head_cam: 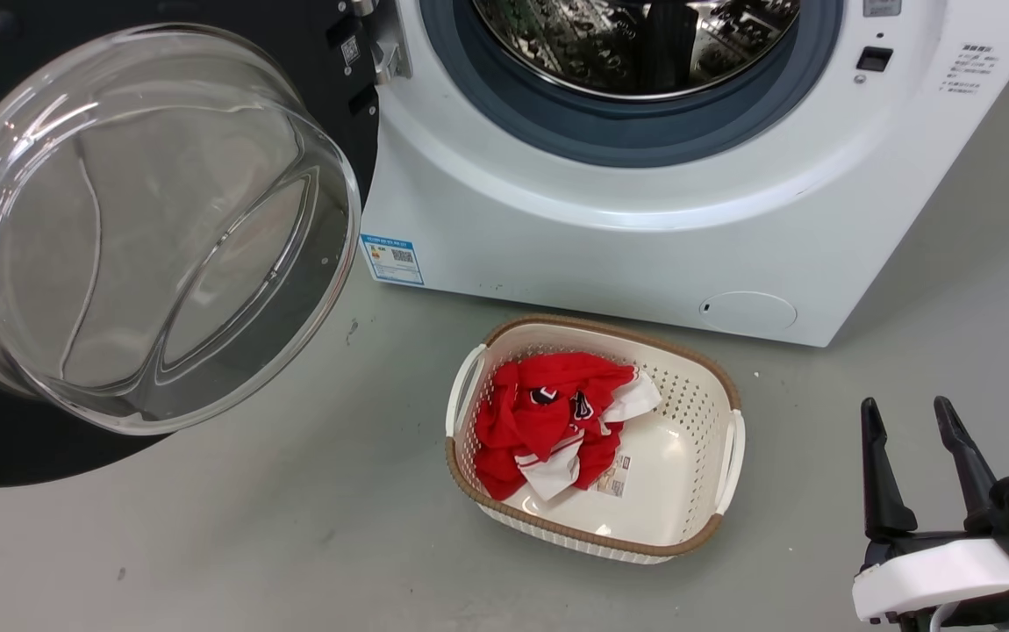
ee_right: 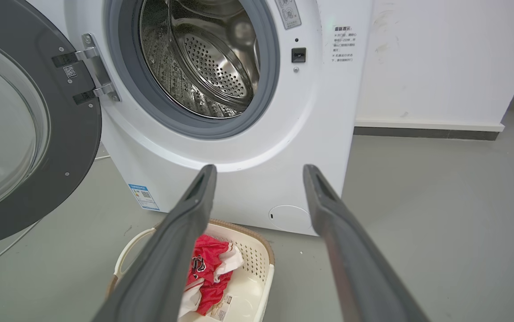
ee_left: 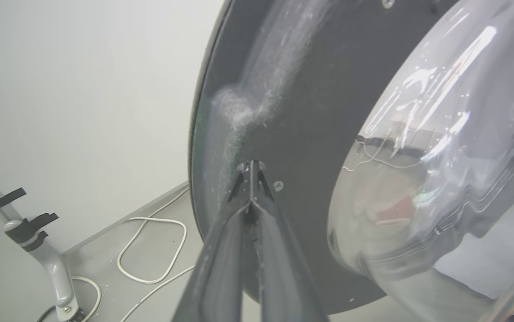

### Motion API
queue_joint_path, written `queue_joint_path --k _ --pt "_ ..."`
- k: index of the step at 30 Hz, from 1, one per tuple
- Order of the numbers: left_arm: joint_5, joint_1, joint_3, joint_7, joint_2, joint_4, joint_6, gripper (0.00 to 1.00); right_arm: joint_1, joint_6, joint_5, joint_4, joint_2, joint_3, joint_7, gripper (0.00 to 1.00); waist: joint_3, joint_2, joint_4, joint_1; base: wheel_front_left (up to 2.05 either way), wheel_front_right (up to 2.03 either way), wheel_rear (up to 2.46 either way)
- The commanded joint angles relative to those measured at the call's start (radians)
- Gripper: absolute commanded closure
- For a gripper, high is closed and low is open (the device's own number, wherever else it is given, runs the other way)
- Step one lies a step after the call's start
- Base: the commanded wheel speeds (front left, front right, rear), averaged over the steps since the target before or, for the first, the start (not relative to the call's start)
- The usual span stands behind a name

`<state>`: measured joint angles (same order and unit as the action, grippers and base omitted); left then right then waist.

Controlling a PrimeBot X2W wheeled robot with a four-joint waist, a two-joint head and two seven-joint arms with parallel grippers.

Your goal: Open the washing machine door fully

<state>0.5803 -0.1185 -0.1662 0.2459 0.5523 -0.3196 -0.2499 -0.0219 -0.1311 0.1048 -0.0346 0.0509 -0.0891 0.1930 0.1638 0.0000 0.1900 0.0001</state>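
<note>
The left gripper (ee_left: pixel 251 166) has its two fingers pressed together with nothing between them. Their tips lie against the dark inner face of the washing machine door (ee_left: pixel 301 112), just beside a small screw (ee_left: pixel 278 184); whether they truly press on it or only graze it is hard to tell from this angle. The door's clear glass bowl bulges close beside the fingers. In the head view the washing machine door (head_cam: pixel 145 228) stands swung out on its hinge (head_cam: pixel 386 57), at the left of the washing machine (head_cam: pixel 610 237), whose steel drum (head_cam: pixel 636 44) lies exposed. On the floor before the machine sits a basket (head_cam: pixel 724 386) holding red clothing (head_cam: pixel 548 412). The right gripper (head_cam: pixel 905 405) hangs well apart, fingers spread and empty.
</note>
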Motion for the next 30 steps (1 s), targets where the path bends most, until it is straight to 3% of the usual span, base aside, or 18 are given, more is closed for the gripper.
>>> queue_joint_path --k 1,7,14,15,16,17,18,30 --pt "-0.014 0.021 0.006 0.009 -0.015 0.026 -0.008 1.00 -0.002 0.001 0.006 -0.003 -0.001 0.002 0.006 0.00 -0.017 0.0000 -0.006 -0.0001 0.00 0.00 0.00" --pt "-0.076 0.112 0.052 0.017 -0.077 0.142 -0.026 1.00 -0.020 0.001 0.005 -0.018 -0.002 0.019 0.011 0.00 -0.062 0.0000 -0.021 -0.0001 0.00 0.00 0.00" --pt "-0.167 0.152 0.174 0.019 -0.152 0.249 -0.037 0.97 -0.031 0.001 0.001 -0.024 -0.001 0.039 0.009 0.00 -0.101 0.0000 -0.042 -0.0001 0.00 0.00 0.00" --pt "-0.179 0.150 0.193 0.020 -0.164 0.257 -0.038 0.71 -0.032 0.001 -0.001 -0.024 -0.001 0.041 0.009 0.00 -0.106 0.0000 -0.047 -0.0001 0.00 0.00 0.00" --pt "-0.186 0.147 0.208 0.020 -0.169 0.262 -0.033 0.53 -0.035 0.001 -0.004 -0.024 -0.001 0.043 0.008 0.00 -0.110 0.0000 -0.050 -0.0001 0.00 0.00 0.00" --pt "-0.189 0.143 0.220 0.020 -0.179 0.265 -0.033 0.17 -0.037 0.001 -0.004 -0.024 -0.001 0.044 0.008 0.00 -0.114 0.0000 -0.055 -0.0001 0.00 0.00 0.00" --pt "-0.198 0.137 0.236 0.020 -0.190 0.268 -0.032 0.00 -0.037 0.001 -0.005 -0.023 -0.001 0.046 0.008 0.00 -0.119 0.0000 -0.059 -0.0001 0.00 0.00 0.00" --pt "-0.267 0.058 0.310 0.019 -0.290 0.260 0.021 0.00 -0.024 0.001 -0.029 -0.006 -0.001 0.069 0.002 0.00 -0.145 0.0000 -0.125 -0.0001 0.00 0.00 0.00"
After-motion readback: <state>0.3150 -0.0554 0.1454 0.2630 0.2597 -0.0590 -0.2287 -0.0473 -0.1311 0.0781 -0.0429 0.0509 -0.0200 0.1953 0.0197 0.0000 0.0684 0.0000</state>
